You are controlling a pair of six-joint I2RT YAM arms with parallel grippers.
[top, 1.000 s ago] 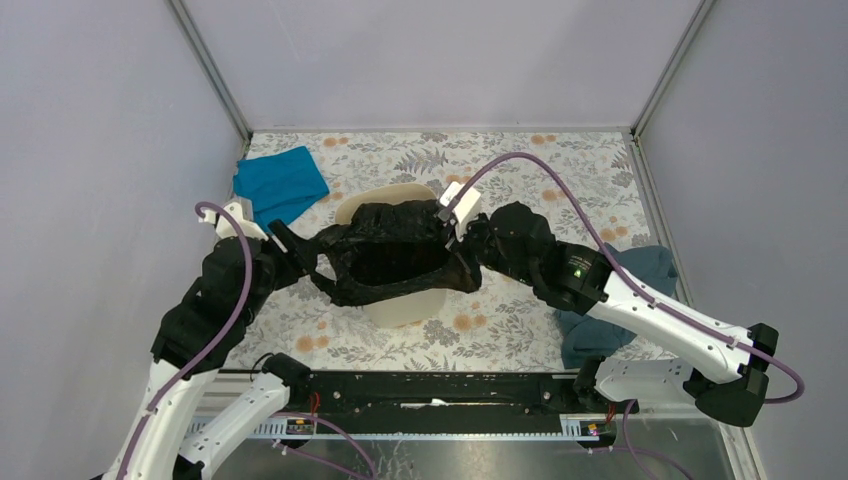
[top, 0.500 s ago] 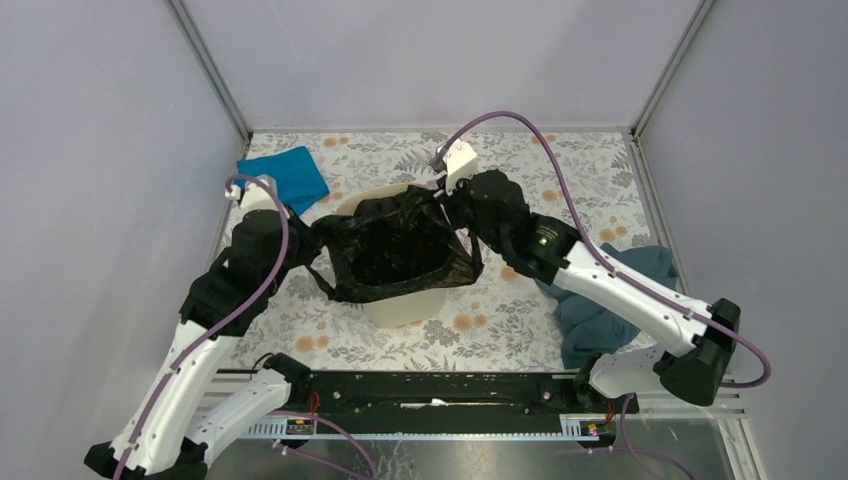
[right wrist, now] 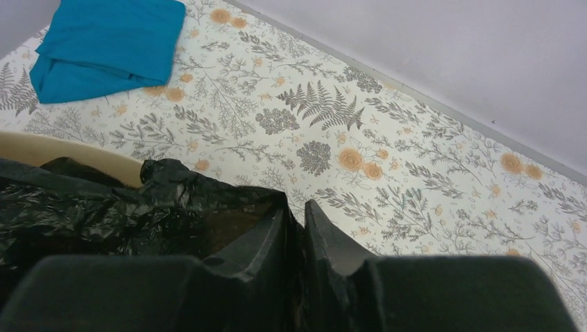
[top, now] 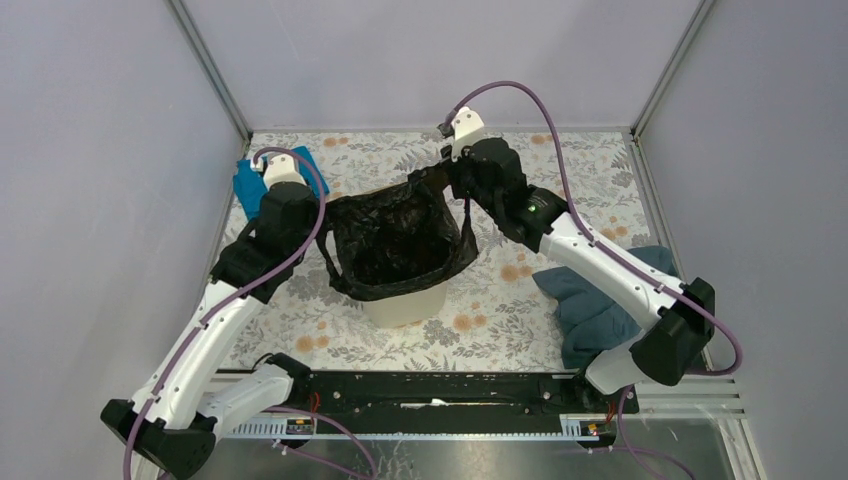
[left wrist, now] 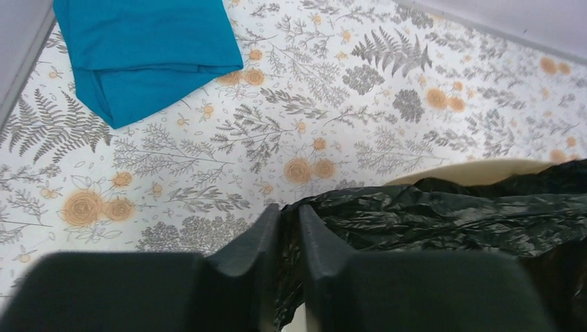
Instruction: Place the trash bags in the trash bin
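While spread open over the trash bin [top: 405,308], hides most of its rim: black trash bag [top: 395,245]. Clamped at the bin's left by left tool [left wrist: 289,211], at its far-right corner by right tool [right wrist: 296,206], both closed on plastic. Beyond the bin's far left, blue cloth [left wrist: 145,48] on counter [top: 560,170].

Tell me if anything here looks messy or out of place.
The dark blue-grey cloth on the right lies crumpled, unlike the folded bright blue cloth. The glossy black plastic bag spans the beige plastic bin, pinched by the left gripper and right gripper.
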